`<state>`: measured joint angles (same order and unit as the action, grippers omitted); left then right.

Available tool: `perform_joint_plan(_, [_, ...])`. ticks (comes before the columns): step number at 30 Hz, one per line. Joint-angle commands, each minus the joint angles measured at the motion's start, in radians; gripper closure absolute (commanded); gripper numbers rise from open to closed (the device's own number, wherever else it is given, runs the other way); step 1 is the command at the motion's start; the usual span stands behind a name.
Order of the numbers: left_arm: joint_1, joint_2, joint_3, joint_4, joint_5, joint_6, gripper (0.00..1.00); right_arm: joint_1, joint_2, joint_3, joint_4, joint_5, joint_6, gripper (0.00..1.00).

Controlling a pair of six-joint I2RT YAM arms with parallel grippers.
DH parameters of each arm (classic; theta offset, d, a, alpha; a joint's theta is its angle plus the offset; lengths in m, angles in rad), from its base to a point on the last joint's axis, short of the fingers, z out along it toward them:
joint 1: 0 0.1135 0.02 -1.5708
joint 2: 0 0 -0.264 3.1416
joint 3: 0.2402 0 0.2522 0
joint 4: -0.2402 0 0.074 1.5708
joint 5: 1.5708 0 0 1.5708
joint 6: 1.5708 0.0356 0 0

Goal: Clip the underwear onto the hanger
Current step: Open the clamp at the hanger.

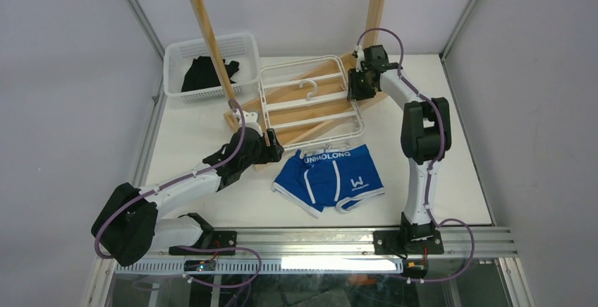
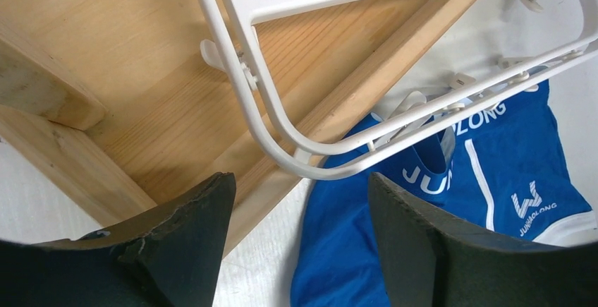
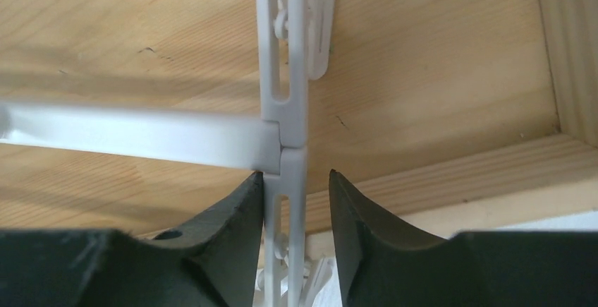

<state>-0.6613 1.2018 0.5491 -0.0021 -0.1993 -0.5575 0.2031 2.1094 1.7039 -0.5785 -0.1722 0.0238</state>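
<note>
Set-up step — right jaws straddle a rail of the hanger (image 3: 273, 145), narrowly open, not clamped; left jaws gape empty near the underwear (image 1: 331, 178) — next, probably, lifting its waistband to a clip.

overhead view looks down; both wrist views sit close over hanger (image 3: 284, 145).

Blue underwear (image 1: 331, 180) beside white hanger (image 1: 308, 87)

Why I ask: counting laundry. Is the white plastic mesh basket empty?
No, a black garment lies inside the white plastic mesh basket.
</note>
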Motion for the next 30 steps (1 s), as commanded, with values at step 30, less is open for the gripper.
perform_joint_plan(30, [-0.004, -0.001, 0.048, 0.07, 0.111, 0.042, 0.31, -0.002, -0.63, -0.555, 0.373, 0.038, 0.385, 1.0])
